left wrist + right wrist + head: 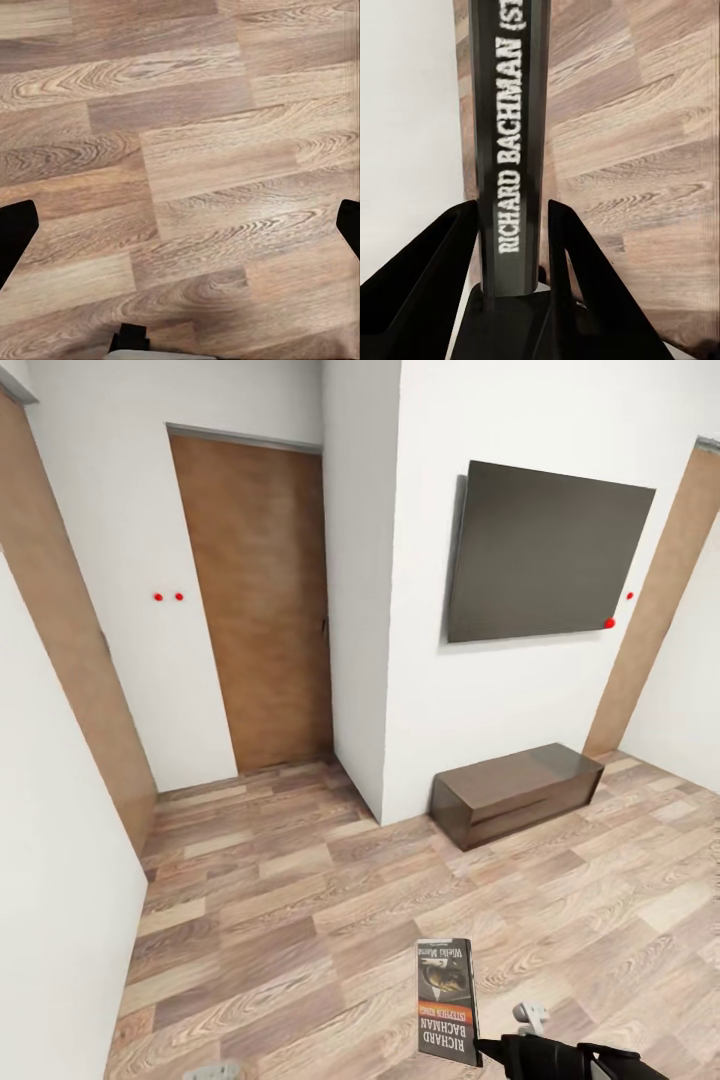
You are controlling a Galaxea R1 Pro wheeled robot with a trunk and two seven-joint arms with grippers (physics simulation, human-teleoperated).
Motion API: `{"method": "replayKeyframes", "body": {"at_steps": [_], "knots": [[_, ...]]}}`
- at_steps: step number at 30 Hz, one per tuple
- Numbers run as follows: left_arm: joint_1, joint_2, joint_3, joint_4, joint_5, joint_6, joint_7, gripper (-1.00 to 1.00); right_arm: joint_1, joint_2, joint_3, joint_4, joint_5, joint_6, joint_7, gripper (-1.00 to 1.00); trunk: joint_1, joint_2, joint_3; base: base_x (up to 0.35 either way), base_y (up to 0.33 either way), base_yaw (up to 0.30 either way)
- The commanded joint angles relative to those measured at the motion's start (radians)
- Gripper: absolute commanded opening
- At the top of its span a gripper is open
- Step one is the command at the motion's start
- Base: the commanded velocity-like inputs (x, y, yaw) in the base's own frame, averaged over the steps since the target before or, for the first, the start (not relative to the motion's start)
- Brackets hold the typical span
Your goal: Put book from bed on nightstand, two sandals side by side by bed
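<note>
Two fingers of my right end effector (pixel 514 247) clamp the book (pixel 447 1000), held out above the plank floor (pixel 300 900) facing the wall screen (pixel 545 550). My left end effector's (pixel 180 225) fingers are spread apart over bare floor.

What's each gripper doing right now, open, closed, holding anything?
Left gripper: open, empty, over the wood floor.
Right gripper: closed on the book, gripping its spine end.

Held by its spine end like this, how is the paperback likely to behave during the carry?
The book looks thin, so it is probably light. Pinched at one end by the right gripper, its long free part might flex or sway. The cover looks smooth, so it could slip between the fingers if jolted.
</note>
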Motion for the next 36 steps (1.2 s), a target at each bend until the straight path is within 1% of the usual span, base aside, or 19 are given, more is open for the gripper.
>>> {"method": "replayKeyframes", "body": {"at_steps": [1, 20, 36], "knots": [[-0.001, 0.001, -0.005, 0.001, 0.01, -0.003, -0.004, 1.0, -0.001, 0.0, 0.001, -0.001, -0.013, 0.011, 0.003, -1.0, 0.001, -0.002, -0.002, 0.307, -0.11, -0.207], [-0.001, 0.001, -0.005, 0.001, 0.011, -0.003, -0.004, 1.0, -0.001, 0.0, 0.001, -0.001, -0.013, 0.011, 0.002, -1.0, 0.001, -0.002, -0.002, 0.289, -0.108, -0.214], [-0.001, 0.001, -0.005, 0.001, 0.01, -0.003, -0.004, 1.0, -0.001, -0.002, -0.002, 0.0, -0.016, 0.01, 0.001, -1.0, 0.001, -0.002, -0.002, 0.024, -0.004, -0.219]]}}
